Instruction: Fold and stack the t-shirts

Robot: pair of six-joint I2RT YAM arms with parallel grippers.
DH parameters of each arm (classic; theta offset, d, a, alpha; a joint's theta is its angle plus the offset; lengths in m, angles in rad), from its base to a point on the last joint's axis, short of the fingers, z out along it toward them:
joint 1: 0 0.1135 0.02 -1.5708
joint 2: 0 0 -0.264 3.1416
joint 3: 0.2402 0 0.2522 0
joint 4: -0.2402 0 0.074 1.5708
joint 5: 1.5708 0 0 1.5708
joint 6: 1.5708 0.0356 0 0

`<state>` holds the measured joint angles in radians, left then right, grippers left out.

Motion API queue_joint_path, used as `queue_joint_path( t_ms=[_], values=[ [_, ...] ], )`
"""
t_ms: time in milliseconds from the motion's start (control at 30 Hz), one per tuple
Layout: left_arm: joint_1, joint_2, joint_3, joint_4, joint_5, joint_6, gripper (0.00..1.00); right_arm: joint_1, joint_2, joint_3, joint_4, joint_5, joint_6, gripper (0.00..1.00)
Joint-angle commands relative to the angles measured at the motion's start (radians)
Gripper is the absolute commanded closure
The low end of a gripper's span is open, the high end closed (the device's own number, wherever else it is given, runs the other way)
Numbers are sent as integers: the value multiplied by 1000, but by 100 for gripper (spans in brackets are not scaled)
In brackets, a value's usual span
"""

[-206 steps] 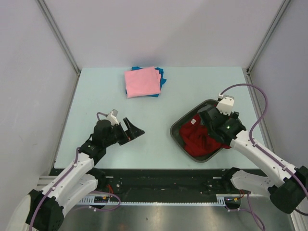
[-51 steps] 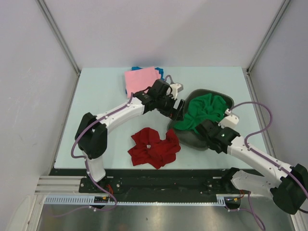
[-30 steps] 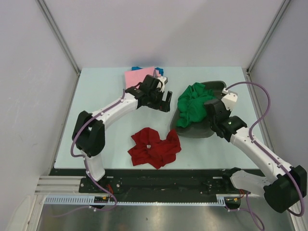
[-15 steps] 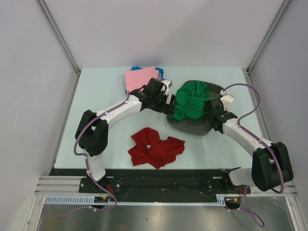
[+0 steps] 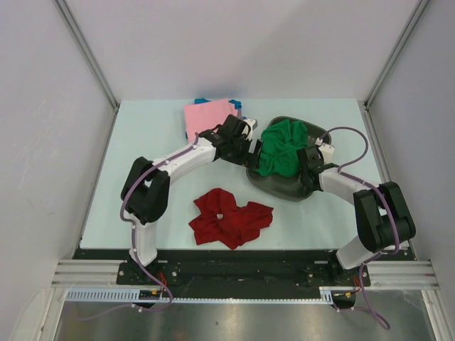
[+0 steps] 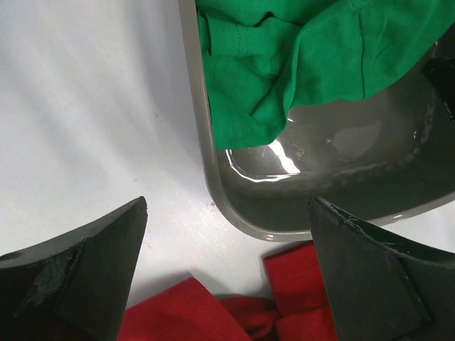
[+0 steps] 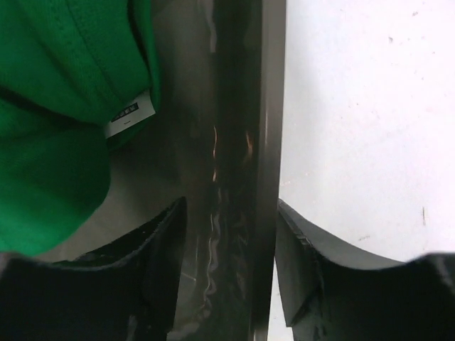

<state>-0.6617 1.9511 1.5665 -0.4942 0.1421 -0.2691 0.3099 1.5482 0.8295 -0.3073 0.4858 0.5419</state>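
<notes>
The table (image 5: pixel 142 142) now carries two loose jobs instead of one. The tray (image 5: pixel 279 189) sits flat right of centre. The green shirt (image 5: pixel 281 149) is still bunched inside it, heaped toward the far end. The red shirt (image 5: pixel 229 219), which lay in that tray several seconds back, is now out on the bare table in front of it. It is crumpled, near the tray's front rim but apart from it. At the far edge the pink shirt (image 5: pixel 206 119) lies folded on the blue shirt (image 5: pixel 239 106), unmoved throughout.

The right gripper (image 5: pixel 308 162) has come down to the tray's right wall. In the right wrist view its fingers (image 7: pixel 153 270) stand parted astride that wall, with a gap showing on the inner side, so it looks to be closing on it. The left gripper (image 5: pixel 252 148) stays by the tray's left rim with its fingers (image 6: pixel 85 277) spread wide, holding nothing. A white label (image 7: pixel 129 117) shows on the green cloth.

My reading is that the tray lies flat and two shirts look done. The red one is free to be spread and folded next, and the green one must yet come out of the tray.
</notes>
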Motion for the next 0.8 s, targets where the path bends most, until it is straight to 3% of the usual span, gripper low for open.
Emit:
queue_joint_path(
  t_ms=[0, 67, 300, 600, 767],
  values=[
    [4, 26, 67, -14, 7, 21, 0, -12, 39, 2, 59, -33, 3, 55],
    [4, 35, 75, -14, 7, 24, 0, -12, 55, 3, 60, -26, 18, 100],
    [19, 97, 107, -9, 7, 28, 0, -17, 44, 14, 68, -13, 6, 100],
    [19, 252, 297, -63, -36, 48, 0, -20, -160, 19, 31, -27, -62, 100],
    [19, 374, 452, -121, -85, 68, 0, -23, -192, 22, 13, -58, -60, 100]
  ],
)
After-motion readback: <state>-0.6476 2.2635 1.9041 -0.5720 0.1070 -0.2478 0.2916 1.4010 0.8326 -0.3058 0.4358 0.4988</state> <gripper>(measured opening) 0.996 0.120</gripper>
